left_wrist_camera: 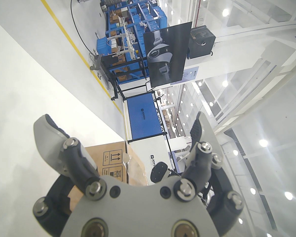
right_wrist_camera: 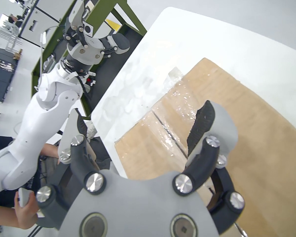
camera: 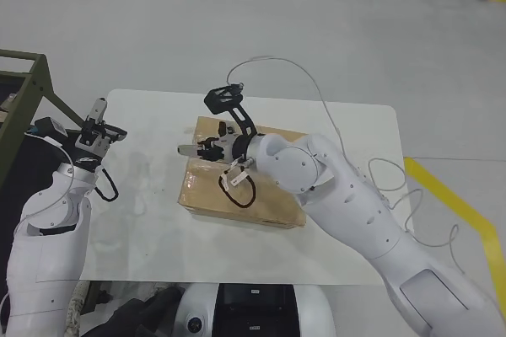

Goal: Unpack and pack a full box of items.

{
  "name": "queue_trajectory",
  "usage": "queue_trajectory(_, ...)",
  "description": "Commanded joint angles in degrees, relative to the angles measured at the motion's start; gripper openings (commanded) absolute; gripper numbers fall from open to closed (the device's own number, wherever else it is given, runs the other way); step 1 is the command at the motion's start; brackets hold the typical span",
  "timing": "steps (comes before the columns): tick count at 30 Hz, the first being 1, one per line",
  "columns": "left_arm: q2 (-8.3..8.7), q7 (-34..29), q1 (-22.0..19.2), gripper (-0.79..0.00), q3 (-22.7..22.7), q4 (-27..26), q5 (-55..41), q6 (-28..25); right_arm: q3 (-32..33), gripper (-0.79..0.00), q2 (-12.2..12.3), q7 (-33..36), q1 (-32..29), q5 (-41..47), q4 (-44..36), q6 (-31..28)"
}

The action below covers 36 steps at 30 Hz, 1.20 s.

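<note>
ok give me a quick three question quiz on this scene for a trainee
1. True or false: the cardboard box stands open on top.
2. Which arm's gripper is over the box? A) left B) right
3. Fill in: the left gripper, out by the table edge, is ____.
Key: 1 false, clear tape seals its seam; 2 B, the right gripper; 3 open.
</note>
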Motion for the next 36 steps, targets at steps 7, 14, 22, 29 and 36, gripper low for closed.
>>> queue_trajectory(7,0.00,0.0,0.0,0.000,0.0,0.0,0.0,0.0,-0.8,-0.083,-0.3,4.9,3.4,-2.7,4.8,-7.3)
queue_trajectory(14,0.00,0.0,0.0,0.000,0.0,0.0,0.0,0.0,-1.1,-0.182,-0.5,7.5,5.5,-5.3,7.8,-11.2)
queue_trajectory(22,0.00,0.0,0.0,0.000,0.0,0.0,0.0,0.0,-2.3,-0.280,-0.8,8.6,6.4,-11.1,8.1,-10.3)
queue_trajectory(29,0.00,0.0,0.0,0.000,0.0,0.0,0.0,0.0,-2.9,-0.459,-1.0,9.8,6.2,-15.2,7.1,-9.0)
queue_trajectory(36,0.00,0.0,0.0,0.000,0.0,0.0,0.0,0.0,-3.7,-0.465,-1.4,11.3,6.4,-18.4,6.8,-7.7)
